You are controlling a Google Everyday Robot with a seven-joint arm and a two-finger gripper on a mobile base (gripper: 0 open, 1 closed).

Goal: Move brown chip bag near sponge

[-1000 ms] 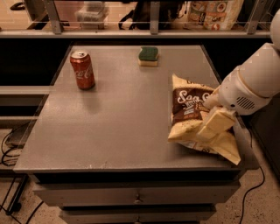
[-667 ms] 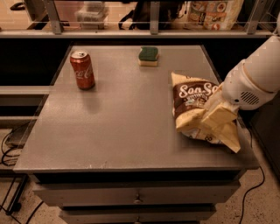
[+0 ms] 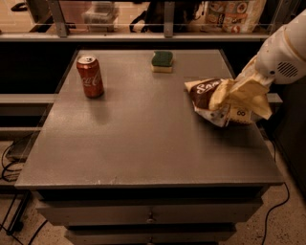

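The brown chip bag (image 3: 206, 94), dark brown with white script and pale yellow edges, hangs crumpled and tilted just above the right side of the grey table (image 3: 134, 143). My gripper (image 3: 243, 86) comes in from the upper right on a white arm and is shut on the bag's right end, which folds over the fingers. The sponge (image 3: 162, 61), green top over a yellow base, lies near the table's back edge, to the upper left of the bag and well apart from it.
A red soda can (image 3: 90, 76) stands upright at the table's back left. A rail and a shelf with colourful bags (image 3: 234, 12) run behind the table. Drawers sit under the front edge; cables lie on the floor at both sides.
The arm has lifted the bag off the table and carried it back and slightly up, toward the far right side. The bag is more crumpled now. The can and sponge have not moved.
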